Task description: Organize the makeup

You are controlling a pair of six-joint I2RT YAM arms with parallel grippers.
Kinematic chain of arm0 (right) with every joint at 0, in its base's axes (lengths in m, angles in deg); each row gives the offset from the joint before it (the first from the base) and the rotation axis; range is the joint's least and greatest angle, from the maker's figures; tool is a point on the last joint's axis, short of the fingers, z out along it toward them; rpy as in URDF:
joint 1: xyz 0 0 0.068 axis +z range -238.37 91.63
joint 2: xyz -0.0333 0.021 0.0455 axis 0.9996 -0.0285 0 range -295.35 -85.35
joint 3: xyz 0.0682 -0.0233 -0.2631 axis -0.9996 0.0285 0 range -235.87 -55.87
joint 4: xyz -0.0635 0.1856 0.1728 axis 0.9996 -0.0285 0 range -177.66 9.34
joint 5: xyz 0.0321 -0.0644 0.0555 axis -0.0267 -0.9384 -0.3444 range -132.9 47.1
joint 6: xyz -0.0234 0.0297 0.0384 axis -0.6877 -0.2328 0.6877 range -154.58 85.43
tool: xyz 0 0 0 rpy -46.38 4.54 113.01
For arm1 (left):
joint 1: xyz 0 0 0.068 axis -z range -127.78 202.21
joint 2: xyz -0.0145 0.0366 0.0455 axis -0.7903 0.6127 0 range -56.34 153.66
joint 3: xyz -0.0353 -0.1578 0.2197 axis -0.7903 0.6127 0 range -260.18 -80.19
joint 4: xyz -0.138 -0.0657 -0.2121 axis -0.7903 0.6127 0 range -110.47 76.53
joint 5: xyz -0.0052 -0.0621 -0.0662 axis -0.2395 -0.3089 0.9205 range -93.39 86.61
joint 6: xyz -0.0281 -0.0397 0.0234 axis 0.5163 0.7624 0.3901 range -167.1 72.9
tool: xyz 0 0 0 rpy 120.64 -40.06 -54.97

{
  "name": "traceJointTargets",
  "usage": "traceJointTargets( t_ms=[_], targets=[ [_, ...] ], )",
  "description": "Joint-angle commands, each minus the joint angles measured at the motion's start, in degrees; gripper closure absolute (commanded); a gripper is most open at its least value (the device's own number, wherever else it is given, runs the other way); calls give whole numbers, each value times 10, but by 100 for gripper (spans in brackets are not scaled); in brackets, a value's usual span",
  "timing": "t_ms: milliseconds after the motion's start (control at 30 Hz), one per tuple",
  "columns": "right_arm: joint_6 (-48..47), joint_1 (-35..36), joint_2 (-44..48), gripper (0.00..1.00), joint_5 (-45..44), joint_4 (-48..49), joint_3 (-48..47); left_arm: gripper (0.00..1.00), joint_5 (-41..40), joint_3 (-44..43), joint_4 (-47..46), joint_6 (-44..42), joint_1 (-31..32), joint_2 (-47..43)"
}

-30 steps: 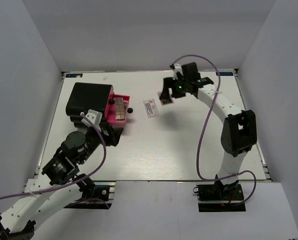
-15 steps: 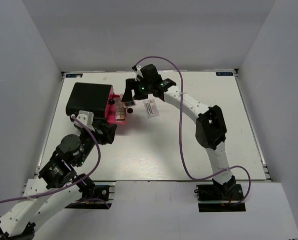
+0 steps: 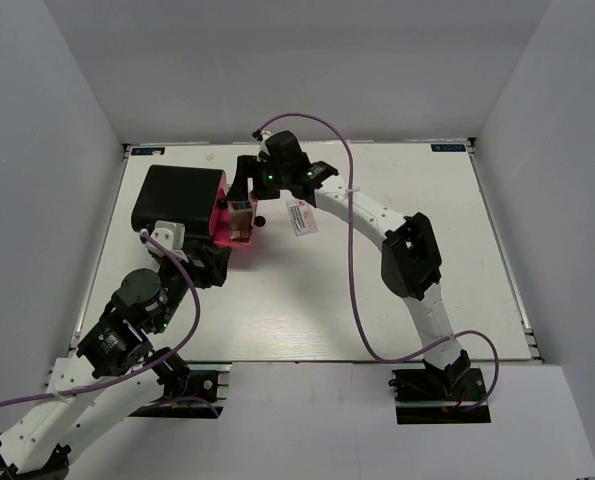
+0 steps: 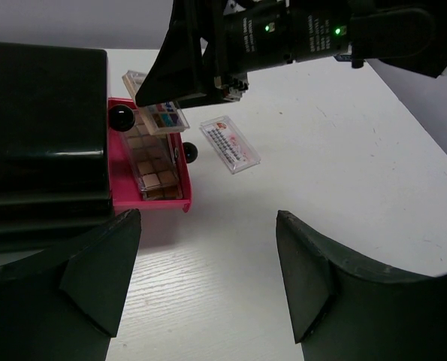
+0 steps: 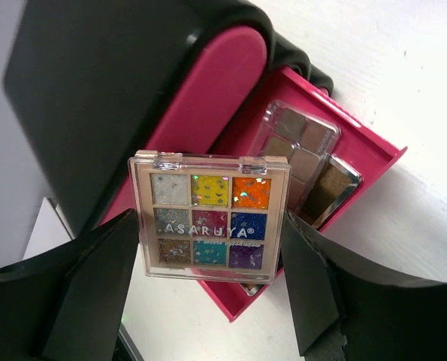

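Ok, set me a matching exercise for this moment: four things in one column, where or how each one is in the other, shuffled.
Things
1. square palette
2. brown palettes
3. packet
4. left pincer

States
A. open, holding nothing
B. lying in the pink tray
C. gripped by the right pincer
D. flat on the table, beside the tray

Pairs: 1-C, 2-B, 3-D, 4-A

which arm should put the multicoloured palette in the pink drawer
Right. The right tool grips the small square multicoloured palette over the pink drawer; the left tool is open, empty, short of it.
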Motion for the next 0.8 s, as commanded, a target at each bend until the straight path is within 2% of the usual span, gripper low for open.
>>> traceJointTargets(
  t_ms=[0, 200, 433, 767],
  targets=[
    [32, 9, -7, 89, -10, 23, -14, 18, -5, -1, 1, 4, -1, -8],
    [31, 11, 4, 89, -38, 20, 5, 18, -4, -1, 1, 4, -1, -12],
    [38, 10, 14, 85, -26, 25, 30, 18, -3, -1, 1, 4, -1, -12],
    [31, 9, 43, 85, -48, 26, 67, 18, 0, -1, 0, 4, -1, -15]
  ],
)
